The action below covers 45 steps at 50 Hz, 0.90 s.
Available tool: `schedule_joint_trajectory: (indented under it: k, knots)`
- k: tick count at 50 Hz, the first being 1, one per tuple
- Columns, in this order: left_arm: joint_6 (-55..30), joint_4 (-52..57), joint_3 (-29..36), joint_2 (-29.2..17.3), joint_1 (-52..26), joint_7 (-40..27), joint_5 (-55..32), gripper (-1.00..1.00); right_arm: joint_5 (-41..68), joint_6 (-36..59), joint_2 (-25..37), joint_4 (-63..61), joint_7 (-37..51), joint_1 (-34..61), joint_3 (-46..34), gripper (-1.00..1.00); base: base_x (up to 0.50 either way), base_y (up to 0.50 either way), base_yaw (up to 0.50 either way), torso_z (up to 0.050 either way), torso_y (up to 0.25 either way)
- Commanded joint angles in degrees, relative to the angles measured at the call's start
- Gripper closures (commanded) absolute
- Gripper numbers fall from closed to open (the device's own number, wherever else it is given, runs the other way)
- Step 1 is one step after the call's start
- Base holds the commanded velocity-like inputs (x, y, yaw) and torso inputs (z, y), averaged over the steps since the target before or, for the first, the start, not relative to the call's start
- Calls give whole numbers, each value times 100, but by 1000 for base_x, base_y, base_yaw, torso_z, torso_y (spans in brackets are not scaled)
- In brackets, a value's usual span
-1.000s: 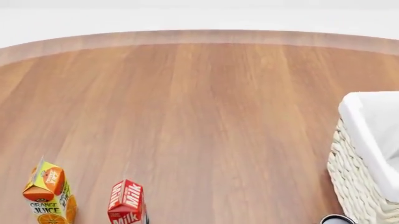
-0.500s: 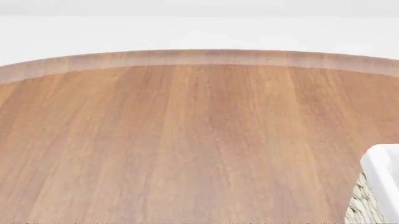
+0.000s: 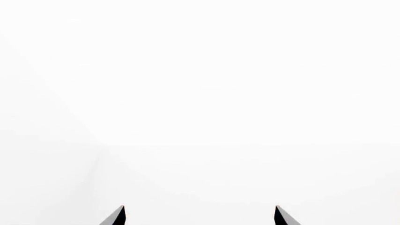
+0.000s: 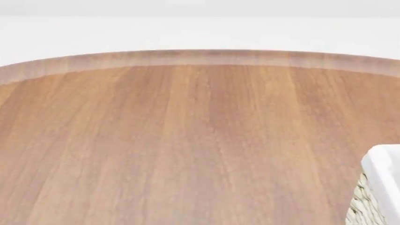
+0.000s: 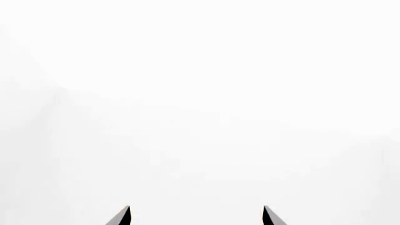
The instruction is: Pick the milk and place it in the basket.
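The milk is out of view in every frame. Only a corner of the basket (image 4: 382,187) shows at the lower right of the head view: white liner over cream wicker. Neither arm appears in the head view. In the left wrist view my left gripper (image 3: 199,215) is open, its two dark fingertips (image 3: 116,216) wide apart with nothing but blank white between them. My right gripper (image 5: 196,215) in the right wrist view is open too, facing plain white, nothing between its fingertips (image 5: 122,216).
A round wooden table (image 4: 187,140) fills the head view, its far curved edge (image 4: 200,57) meeting a white background.
The head view has tilted up over the last second: the orange juice and milk cartons dropped out at the bottom and the basket slid down to the corner. Since half a second ago nothing has moved.
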Motion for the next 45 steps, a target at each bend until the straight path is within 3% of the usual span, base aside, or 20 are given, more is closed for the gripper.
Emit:
schedule_joint_trajectory:
  k: [1, 5, 13, 28, 45]
  knots:
    - [60, -23, 14, -43, 52, -40, -29, -100, 299, 97, -3, 477, -405, -487, -156, -100, 0, 0, 0, 0, 0]
    - [78, -41, 48, -65, 33, -57, -31, -100, 852, 377, 31, 803, -521, -639, -272, -100, 0, 0, 0, 0, 0]
    - [123, -56, 85, -83, 58, -89, -37, -100, 1055, 159, 170, 504, -1810, -1396, -363, -100, 0, 0, 0, 0, 0]
    - [200, -81, 116, -136, 98, -129, -72, -100, 386, -174, 92, 370, -3281, -2826, -768, -100, 0, 0, 0, 0, 0]
    - [243, -99, 118, -198, 126, -193, -147, -100, -539, -812, 414, -79, -4732, -4126, -1325, -100, 0, 0, 0, 0, 0]
